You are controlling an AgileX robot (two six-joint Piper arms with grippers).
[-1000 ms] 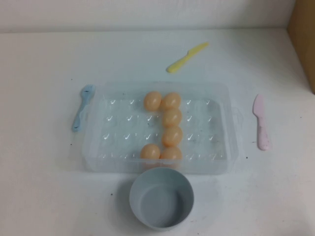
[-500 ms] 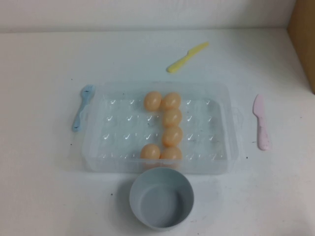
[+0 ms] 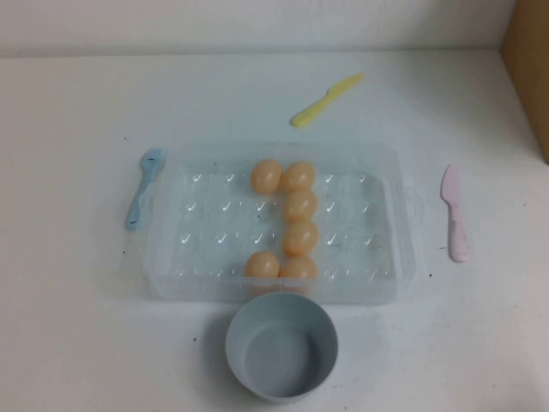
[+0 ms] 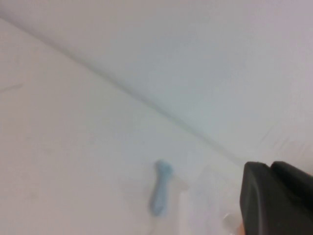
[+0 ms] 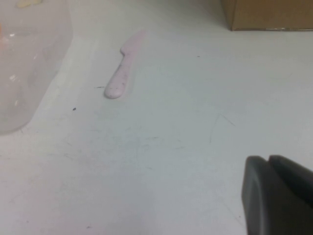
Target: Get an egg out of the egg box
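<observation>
Six eggs [image 3: 299, 204] sit in the clear egg box [image 3: 171, 257], just behind the grey-blue bowl [image 3: 281, 345]. My left gripper [image 4: 276, 198] hangs near the blue spoon [image 4: 160, 193], my right gripper [image 5: 276, 193] over bare table near the pink knife [image 5: 124, 66]; both are closed and empty.

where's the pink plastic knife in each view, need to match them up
High view: the pink plastic knife lies on the table right of the clear plastic egg box, apart from it.
Left wrist view: not in it.
Right wrist view: upper left of centre, beside the box's corner.
Shared landmark: the egg box.
Left gripper and right gripper show only at their views' edges.
</observation>
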